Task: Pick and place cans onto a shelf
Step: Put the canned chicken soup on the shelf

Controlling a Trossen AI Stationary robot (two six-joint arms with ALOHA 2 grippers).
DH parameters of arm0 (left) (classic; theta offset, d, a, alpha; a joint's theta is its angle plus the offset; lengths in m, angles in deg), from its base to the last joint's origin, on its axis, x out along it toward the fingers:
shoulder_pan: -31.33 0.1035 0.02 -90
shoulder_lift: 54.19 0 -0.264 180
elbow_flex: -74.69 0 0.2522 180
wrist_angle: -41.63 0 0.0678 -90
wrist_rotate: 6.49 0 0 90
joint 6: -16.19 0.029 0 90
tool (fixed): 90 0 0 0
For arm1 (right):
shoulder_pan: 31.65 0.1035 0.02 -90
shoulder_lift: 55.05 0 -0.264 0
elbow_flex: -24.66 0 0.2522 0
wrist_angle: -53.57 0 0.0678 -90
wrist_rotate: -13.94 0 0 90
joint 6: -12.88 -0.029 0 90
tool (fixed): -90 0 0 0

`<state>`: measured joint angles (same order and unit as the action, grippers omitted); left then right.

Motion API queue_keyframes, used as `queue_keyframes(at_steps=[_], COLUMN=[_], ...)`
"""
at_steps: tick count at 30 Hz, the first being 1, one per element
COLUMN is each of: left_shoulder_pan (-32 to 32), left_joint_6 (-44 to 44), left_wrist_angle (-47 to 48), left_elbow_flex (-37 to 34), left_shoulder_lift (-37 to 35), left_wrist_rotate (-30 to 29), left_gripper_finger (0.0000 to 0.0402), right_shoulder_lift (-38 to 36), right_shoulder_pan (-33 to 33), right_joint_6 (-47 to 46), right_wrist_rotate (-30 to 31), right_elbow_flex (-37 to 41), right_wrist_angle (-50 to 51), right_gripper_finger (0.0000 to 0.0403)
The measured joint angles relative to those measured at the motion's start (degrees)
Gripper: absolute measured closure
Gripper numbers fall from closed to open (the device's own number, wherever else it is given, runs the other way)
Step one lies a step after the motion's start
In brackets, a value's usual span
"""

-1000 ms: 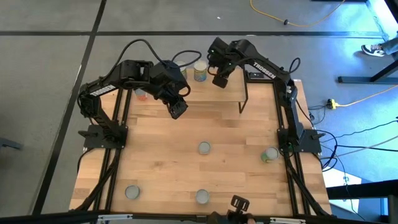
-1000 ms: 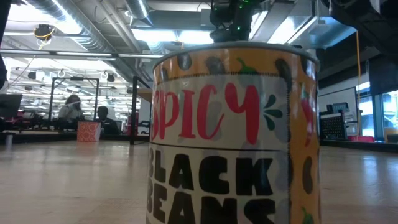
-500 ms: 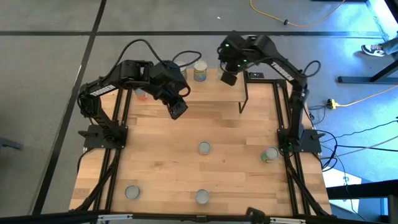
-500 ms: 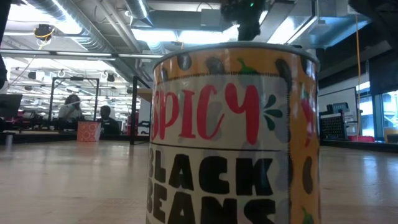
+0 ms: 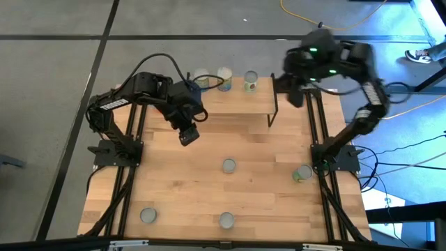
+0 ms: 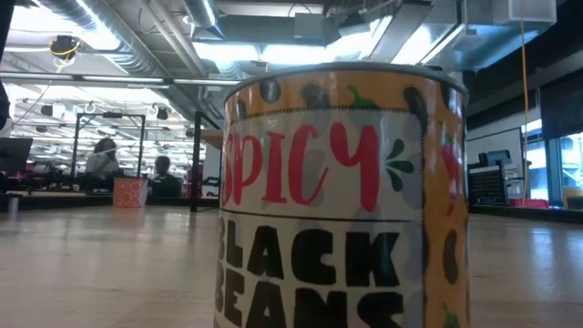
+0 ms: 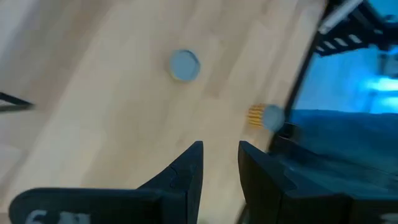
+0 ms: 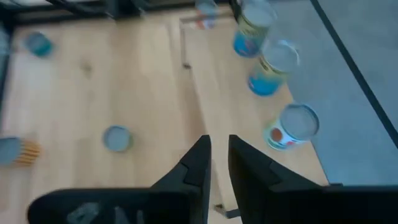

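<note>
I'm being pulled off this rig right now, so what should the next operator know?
Left gripper: above the table in front of the small wood-topped, black-legged shelf, jaws slightly apart, empty.
Right gripper: raised off the shelf's right end, jaws slightly apart, empty.
Done: at least three silver-topped cylindrical cans stand on the shelf top.
Left: five cans are upright on the wooden table, at mid-table, right edge, back left, near-left and near-centre.
</note>
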<state>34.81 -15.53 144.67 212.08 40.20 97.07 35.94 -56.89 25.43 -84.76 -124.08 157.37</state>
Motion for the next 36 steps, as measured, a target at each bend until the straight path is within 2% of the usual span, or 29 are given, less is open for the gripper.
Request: queue_keyframes(at_steps=[5,8,10,14,19,22,27,29,36], left_shoulder_pan=[-3.60,-6.61,-7.99,-10.01,-10.42,-9.74,-8.26,-7.40,-5.68], left_joint_6=[-1.08,-0.94,-1.04,0.71,7.91,14.32,22.90,25.39,33.30], left_wrist_angle=[-0.26,-0.97,-2.89,-12.54,-23.84,-31.95,-43.58,-51.26,-67.30], left_elbow_flex=[0.00,0.07,-0.04,0.05,-0.07,0.10,0.00,0.06,0.04], left_shoulder_lift=[0.00,0.79,1.01,1.42,3.69,6.48,12.31,15.12,23.82], left_wrist_rotate=[4.84,4.42,3.07,0.78,-4.47,-5.69,-5.39,-4.96,-3.48], left_gripper_finger=[0.0308,0.0308,0.0308,0.0308,0.0308,0.0308,0.0308,0.0308,0.0308], right_shoulder_lift=[-6.55,-9.53,-11.24,-14.40,-17.55,-18.84,-20.14,-20.61,-21.16], right_shoulder_pan=[3.06,4.92,6.22,7.83,8.04,8.04,8.04,8.04,8.04], right_joint_6=[-0.30,-0.72,-2.06,-5.03,-10.31,-10.64,-9.50,-9.58,-12.86], right_wrist_rotate=[-7.58,-12.43,-13.39,-13.48,-13.47,-13.47,-13.48,-13.43,-13.44], right_elbow_flex=[-0.04,-0.04,-0.04,-0.04,-0.04,-0.04,-0.04,-0.04,-0.03], right_wrist_angle=[0.06,0.06,0.06,0.04,0.00,0.00,-0.04,-0.05,-0.05], right_gripper_finger=[0.0345,0.0345,0.0345,0.0345,0.0345,0.0345,0.0345,0.0345,0.0345])
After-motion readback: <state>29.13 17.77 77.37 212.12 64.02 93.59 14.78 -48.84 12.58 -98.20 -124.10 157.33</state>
